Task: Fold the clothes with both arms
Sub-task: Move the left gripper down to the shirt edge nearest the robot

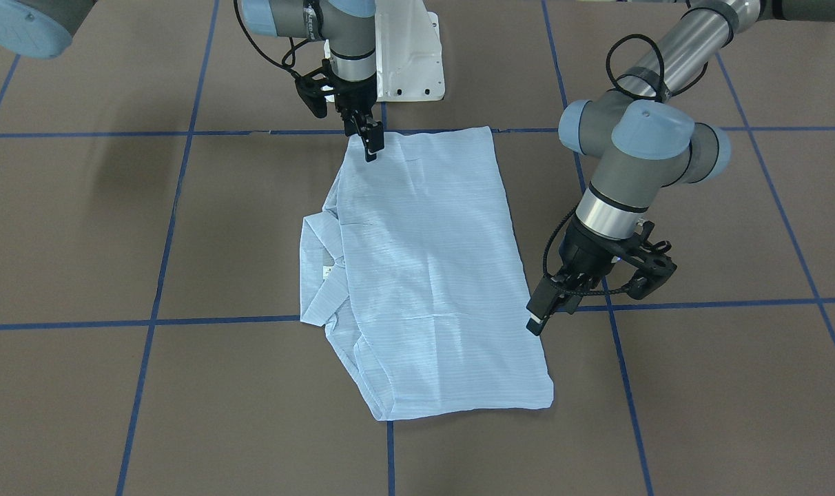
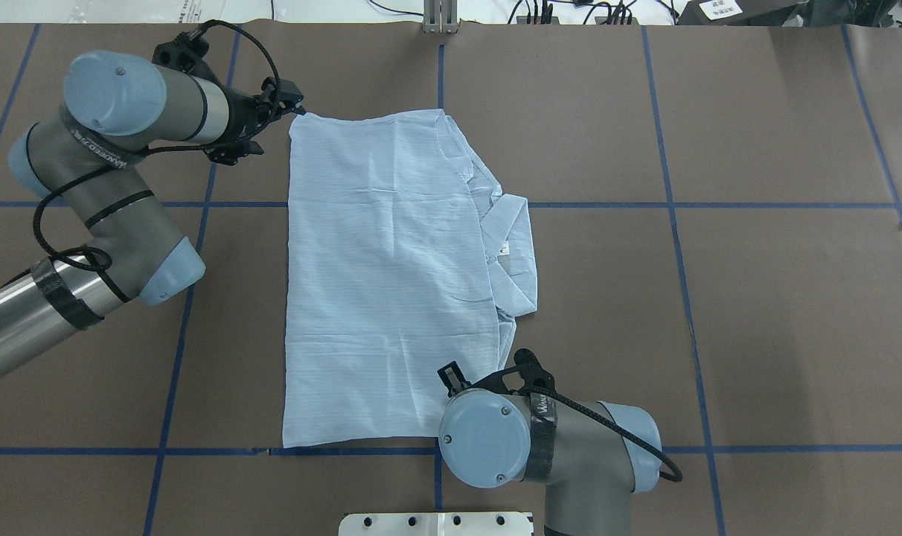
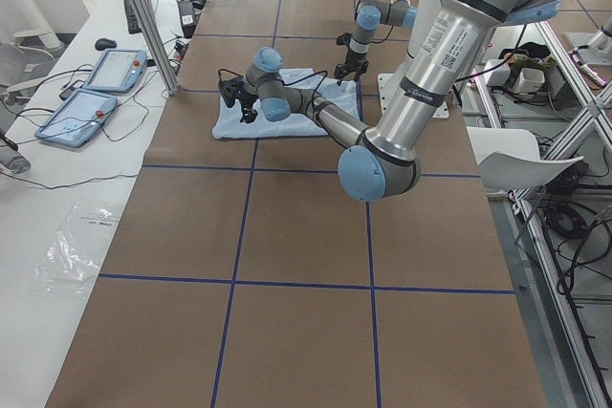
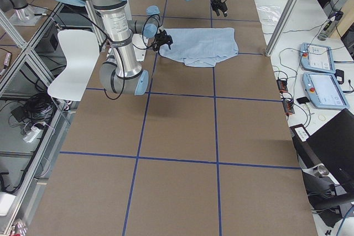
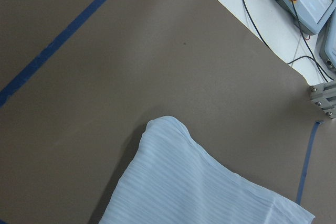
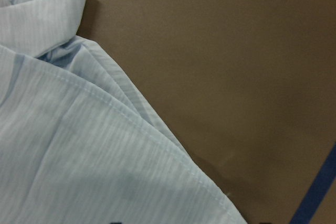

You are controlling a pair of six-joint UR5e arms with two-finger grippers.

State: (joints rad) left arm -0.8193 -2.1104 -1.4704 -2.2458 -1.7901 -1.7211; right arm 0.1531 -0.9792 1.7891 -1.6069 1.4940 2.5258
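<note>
Brown table (image 2: 719,298) carries your shirt (image 2: 384,283), which lies flat mid-table and partly folded. Its long axis runs away from the robot, and its collar (image 2: 514,246) is to the robot's right. The left gripper (image 2: 293,104) is just beside the far left corner; the right gripper (image 1: 370,146) is at the near right corner. Both are apart, not clamped on cloth. Each arm is nearest its own corner, so the two are placed diagonally.

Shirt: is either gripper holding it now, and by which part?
The left gripper holds nothing; it hangs by the shirt, whose far corner lies free. The right gripper sits over the corner nearest the robot, but does not grip it.
</note>
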